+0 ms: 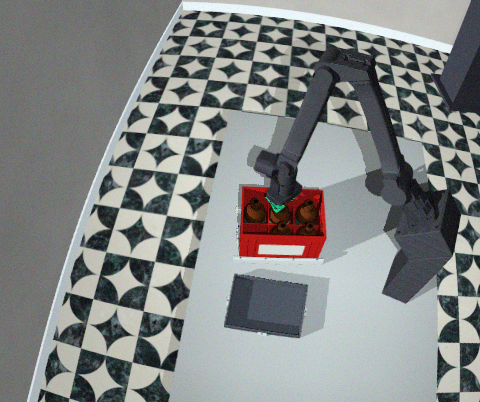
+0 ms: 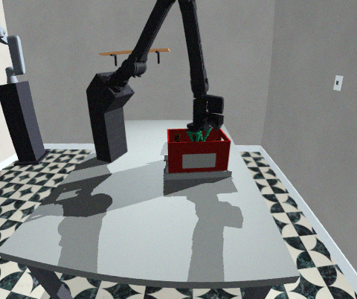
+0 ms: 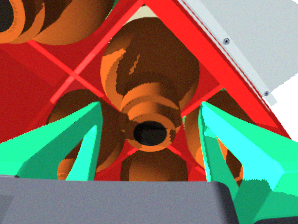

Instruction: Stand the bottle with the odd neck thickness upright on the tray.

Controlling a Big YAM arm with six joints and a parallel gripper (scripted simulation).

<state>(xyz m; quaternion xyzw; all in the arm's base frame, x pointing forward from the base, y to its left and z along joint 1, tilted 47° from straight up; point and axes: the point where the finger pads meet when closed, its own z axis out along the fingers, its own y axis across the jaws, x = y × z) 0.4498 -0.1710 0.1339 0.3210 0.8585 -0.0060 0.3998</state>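
Observation:
A red crate (image 1: pixel 249 247) (image 2: pixel 174 160) (image 3: pixel 186 23) stands in the middle of the table and holds several brown bottles, each upright in its own cell. My gripper (image 1: pixel 275 204) (image 2: pixel 198 137) (image 3: pixel 150 111) has green fingers and is open. It reaches down into the crate's back row, with a finger on each side of the neck of the middle back bottle (image 1: pixel 280 216) (image 3: pixel 149 63), not touching it. Other bottles stand at the back left (image 1: pixel 254 210), the back right (image 1: pixel 307 211) and in the front row (image 1: pixel 282 229). The dark grey tray (image 1: pixel 237 300) lies empty just in front of the crate.
The robot's dark base (image 1: pixel 417 250) (image 2: pixel 107 115) stands on the table to one side of the crate. A dark pillar (image 2: pixel 20 119) stands on the floor beyond the table. The table's edges run close to the crate and the tray.

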